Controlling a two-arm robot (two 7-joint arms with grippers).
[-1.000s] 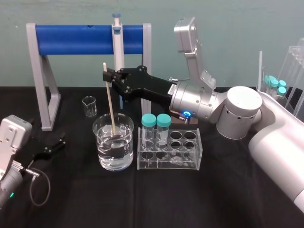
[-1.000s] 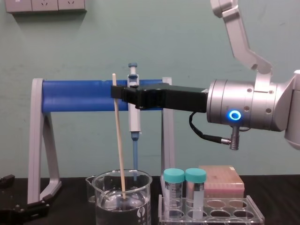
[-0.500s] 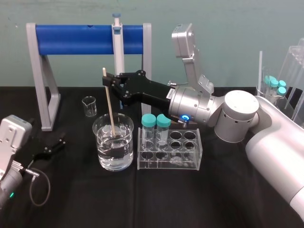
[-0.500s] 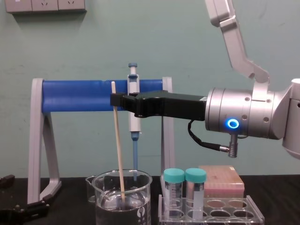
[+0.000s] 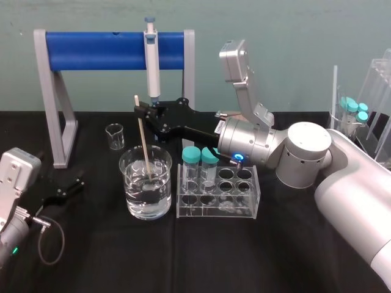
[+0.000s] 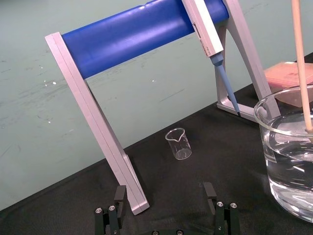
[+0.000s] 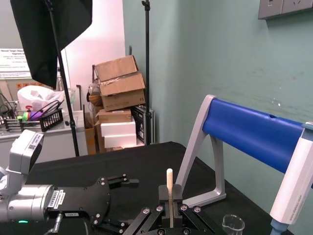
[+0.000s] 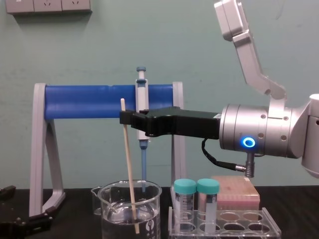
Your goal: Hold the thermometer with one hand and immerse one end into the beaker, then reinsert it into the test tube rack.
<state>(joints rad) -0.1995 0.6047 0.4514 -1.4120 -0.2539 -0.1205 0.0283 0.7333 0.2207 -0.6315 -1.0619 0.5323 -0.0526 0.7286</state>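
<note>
The thermometer (image 5: 143, 140) is a thin cream rod, slightly tilted, with its lower end under the water in the wide glass beaker (image 5: 145, 192). My right gripper (image 5: 140, 110) is shut on the rod near its top, reaching in from the right above the beaker. From the side, the thermometer (image 8: 128, 159) dips a little way into the water in the beaker (image 8: 112, 214), with the right gripper (image 8: 123, 117) pinching it. The clear test tube rack (image 5: 217, 210) stands just right of the beaker. My left gripper (image 6: 164, 200) rests open on the table at the left (image 5: 64, 188).
Behind the beaker stands a grey frame with a blue bar (image 5: 113, 50); a pipette (image 5: 151, 61) hangs from it. A small beaker (image 5: 114, 135) sits under it. Two teal-capped tubes (image 5: 200, 163) stand in the rack. A pink box (image 8: 234, 189) lies behind the rack, and more tube racks (image 5: 360, 110) stand far right.
My right gripper has moved down with the thermometer, so the rod's lower end sits deeper in the beaker's water. The left arm has not moved.
</note>
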